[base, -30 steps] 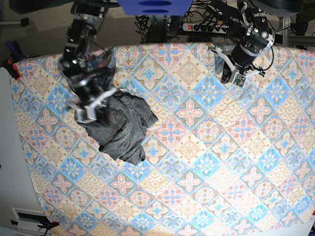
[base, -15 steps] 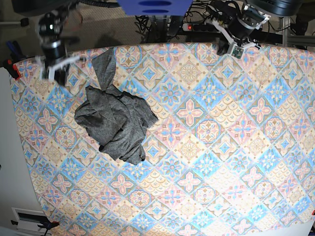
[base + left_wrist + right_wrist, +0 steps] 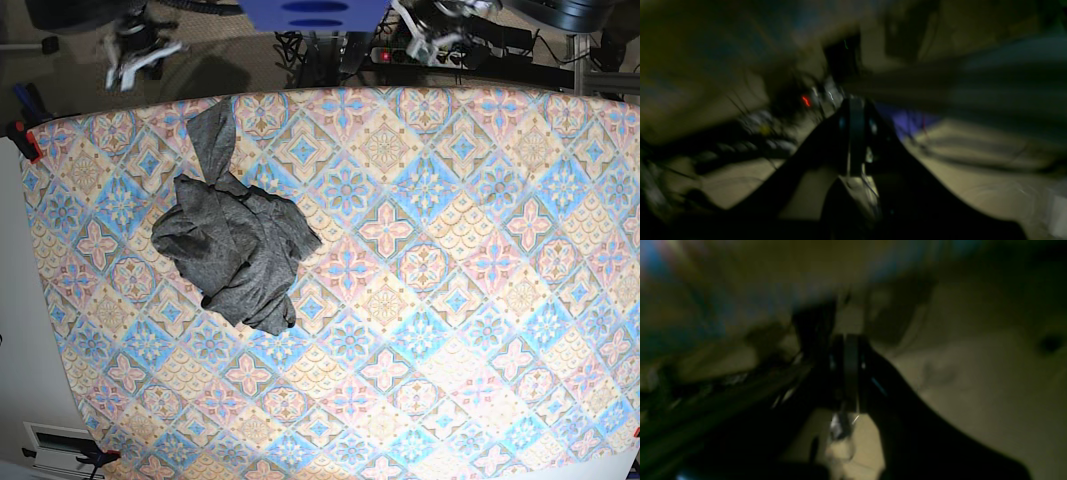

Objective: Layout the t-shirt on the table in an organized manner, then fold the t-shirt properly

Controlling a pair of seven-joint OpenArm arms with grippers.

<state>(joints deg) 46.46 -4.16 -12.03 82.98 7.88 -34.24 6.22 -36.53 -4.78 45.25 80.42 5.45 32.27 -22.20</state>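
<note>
L wrist: I see left gripper (image 3: 855, 140) jaws pinched, empty, blurred | R wrist: right gripper (image 3: 846, 373) same | base: t-shirt (image 3: 235, 250) bunched on table (image 3: 480, 300), long axis toward far edge; right gripper (image 3: 135, 55) off table, nearer t-shirt.

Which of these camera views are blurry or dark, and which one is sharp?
Left wrist view: dark, heavily motion-smeared, only the shut left end effector readable. Right wrist view: equally dim and smeared. Base view: bright and sharp on the t-shirt and table, arms blurred at the top edge.
</note>
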